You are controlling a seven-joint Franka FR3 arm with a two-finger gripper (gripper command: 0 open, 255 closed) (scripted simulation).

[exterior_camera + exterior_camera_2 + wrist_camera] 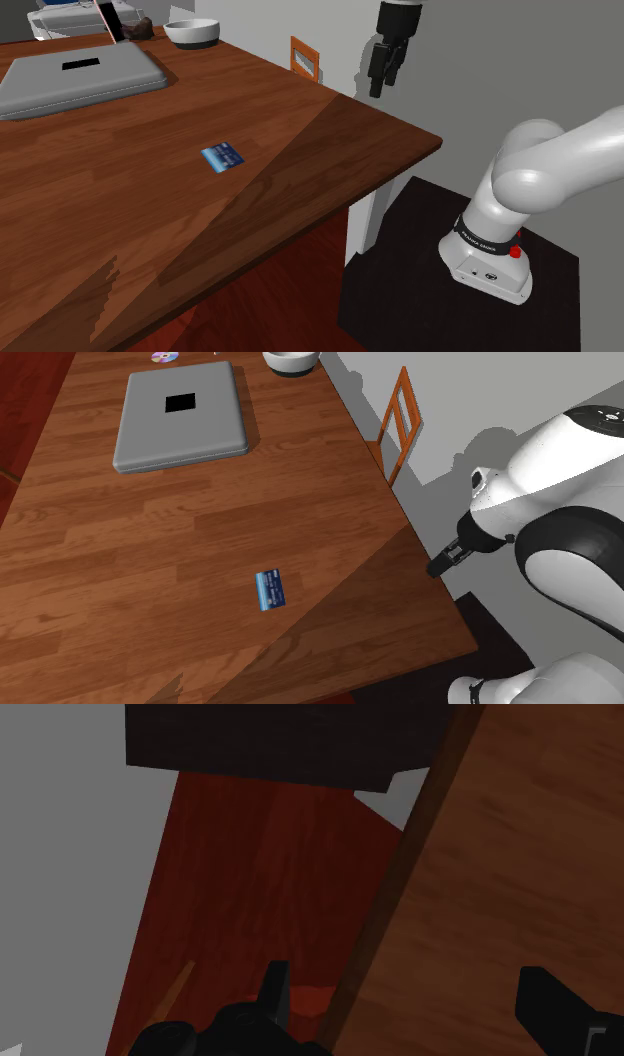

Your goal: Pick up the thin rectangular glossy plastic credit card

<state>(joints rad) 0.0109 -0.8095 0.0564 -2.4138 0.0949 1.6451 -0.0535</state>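
A small blue credit card (223, 156) (270, 589) lies flat on the brown wooden table (90, 230) (90, 602), not far from the edge nearest the arm. My black gripper (379, 78) (441, 563) hangs in the air off that table edge, well to the shoulder view's right of the card and above the tabletop. In the wrist view my gripper (410, 1004) has its two fingers (275, 989) standing wide apart with nothing between them; under them run the table edge (400, 894) and red-brown floor (250, 874).
A shut grey laptop (80, 75) (180, 417) lies at the table's far side, with a white bowl (192, 33) (290, 362) behind it. An orange frame (305, 57) (397, 422) stands by the grey wall. The dark stand (450, 290) sits beside the table.
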